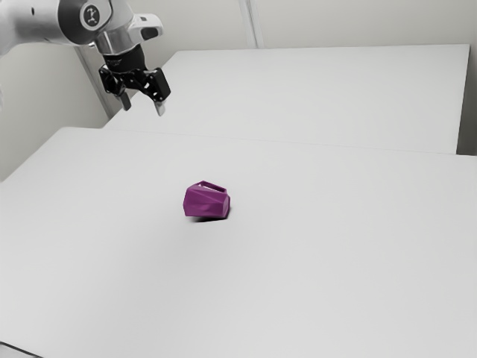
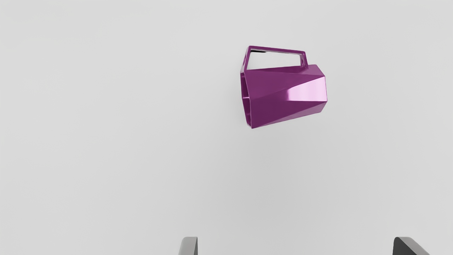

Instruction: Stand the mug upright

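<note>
Mug [image 1: 206, 201] on its side on the table [image 1: 335, 246], handle [image 2: 277, 49] out sideways. Gripper [image 1: 143, 110] open, empty, above and well apart. Suggested: turn hand so fingers straddle the body crosswise, clear of handle; close firmly, lift, rotate mouth upward, lower base flat before release.

Mug [image 2: 279, 95] below both cameras, the wrist's nearer.
</note>
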